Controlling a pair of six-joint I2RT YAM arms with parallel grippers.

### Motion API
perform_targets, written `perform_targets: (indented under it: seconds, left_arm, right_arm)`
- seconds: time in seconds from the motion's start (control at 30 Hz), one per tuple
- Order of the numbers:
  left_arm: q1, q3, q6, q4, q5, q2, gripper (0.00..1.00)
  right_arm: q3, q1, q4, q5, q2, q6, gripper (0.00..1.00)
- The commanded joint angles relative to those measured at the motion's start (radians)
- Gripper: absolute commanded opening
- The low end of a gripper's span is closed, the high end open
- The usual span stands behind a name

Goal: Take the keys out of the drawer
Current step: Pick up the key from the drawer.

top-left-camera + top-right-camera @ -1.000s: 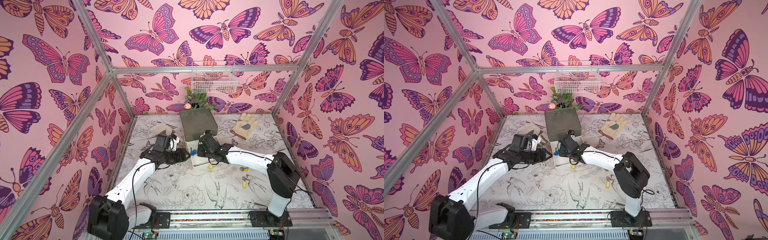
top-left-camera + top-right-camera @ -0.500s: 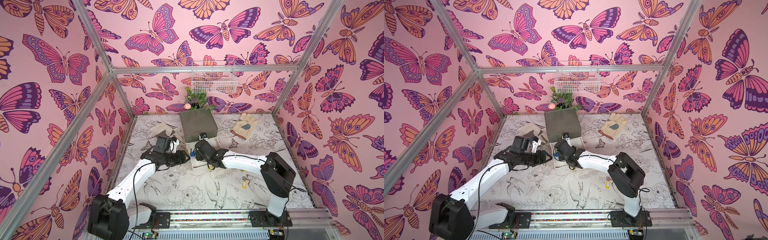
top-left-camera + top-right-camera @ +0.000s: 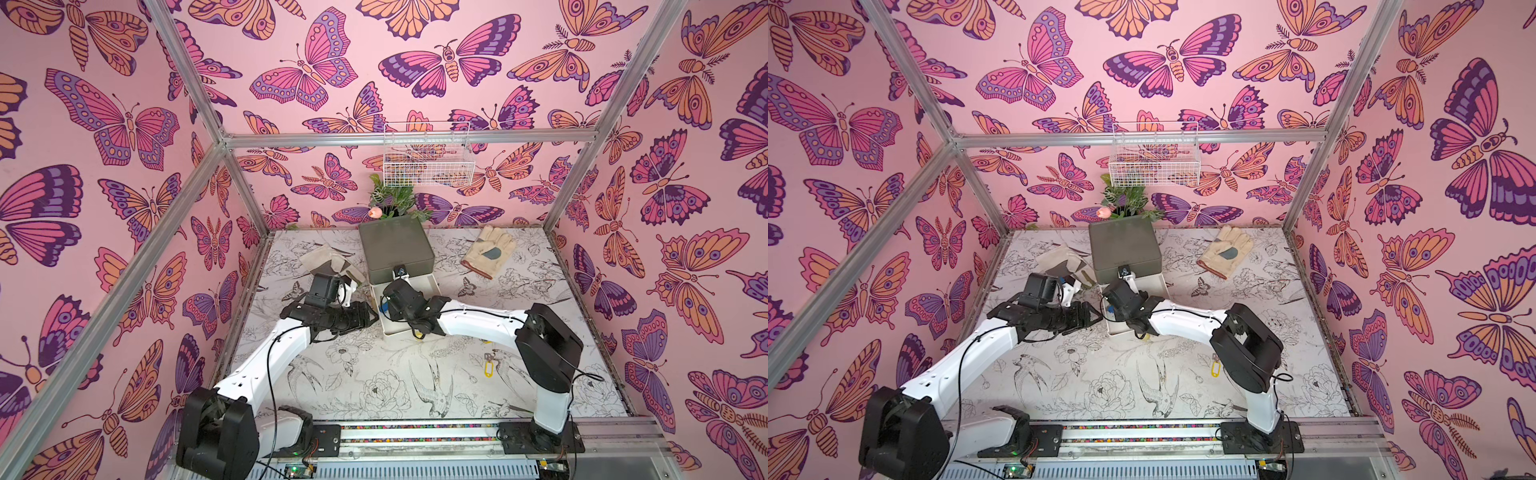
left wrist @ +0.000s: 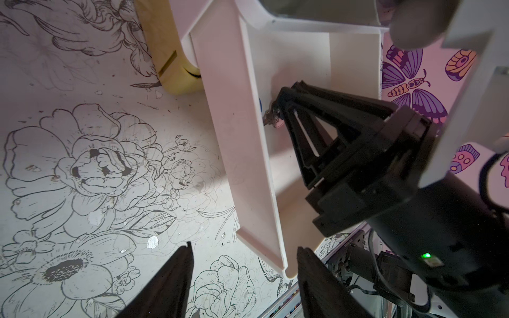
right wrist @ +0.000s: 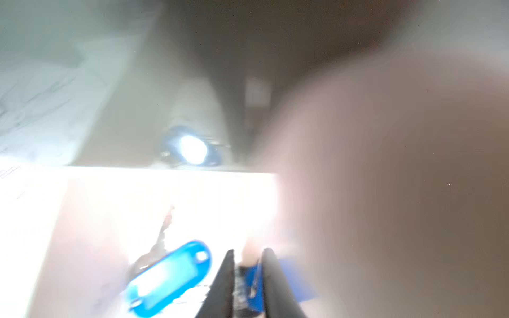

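Everywhere butterfly walls (image 3: pixel 124 124), flower-sketched tabletop (image 3: pixel 374 374).

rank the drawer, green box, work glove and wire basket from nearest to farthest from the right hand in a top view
1. Drawer: the right hand is inside it.
2. Green box: just behind the drawer.
3. Work glove: lying flat, back right.
4. Wire basket: hanging high at the back.

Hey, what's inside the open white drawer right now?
One blue-tagged key lies on the drawer floor; the right gripper pinches what looks like a second blue tag. Its arm hides the remaining floor in both top views.
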Motion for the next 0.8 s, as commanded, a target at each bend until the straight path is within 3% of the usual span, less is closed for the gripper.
perform_targets:
  seconds: [0.0,0.1,0.43,0.77]
  left_arm:
    - [0.011,-0.018,0.001,-0.012,0.008,-0.004,0.66]
    - [0.016,-0.017,0.002,-0.011,0.002,-0.007,0.66]
    - [0.027,-0.015,-0.002,-0.004,-0.003,-0.025,0.67]
    - [0.034,-0.02,-0.012,-0.004,-0.001,-0.032,0.66]
  right_arm:
    - [-0.021,0.001,-0.102,-0.054,0.028,-0.005,0.12]
    - [-0.054,0.0,-0.123,-0.056,-0.026,0.019,0.0]
    - [-0.104,-0.001,-0.208,-0.035,-0.222,0.06,0.0]
    - [-0.113,-0.037,-0.154,-0.039,-0.304,0.08,0.0]
